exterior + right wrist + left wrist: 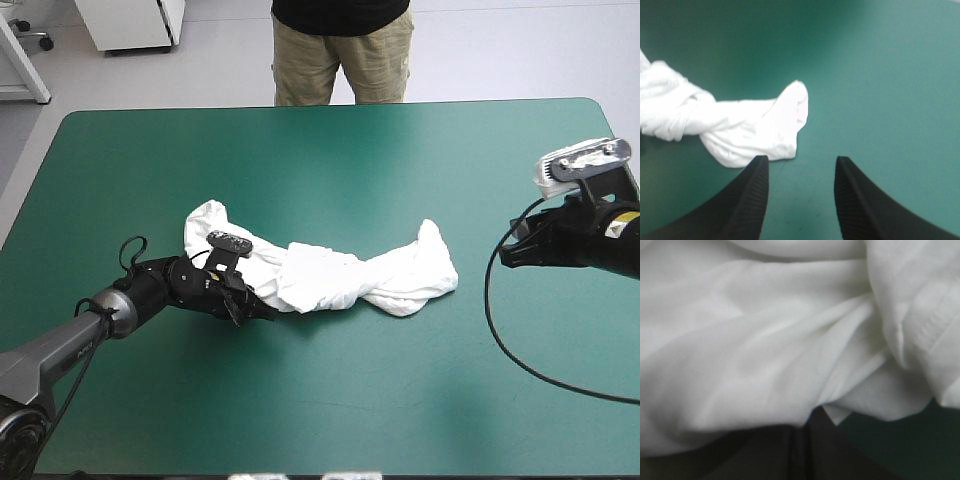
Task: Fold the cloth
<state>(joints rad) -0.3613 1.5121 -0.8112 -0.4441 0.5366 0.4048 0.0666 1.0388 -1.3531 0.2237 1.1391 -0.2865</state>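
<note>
The white T-shirt (320, 275) lies as a twisted, crumpled band across the middle of the table, running left to right. My left gripper (262, 312) sits low at the band's front left part. In the left wrist view its black fingers meet in one arch (812, 412) with folds of the T-shirt (765, 340) draped over the tip. My right gripper (505, 258) hovers to the right of the cloth, apart from it. In the right wrist view it stands open (801, 162), with the T-shirt's right end (740, 125) just ahead of the fingertips.
The teal-green cover (350, 160) surrounds the T-shirt on every side. The table's right edge (618, 150) runs close behind my right arm.
</note>
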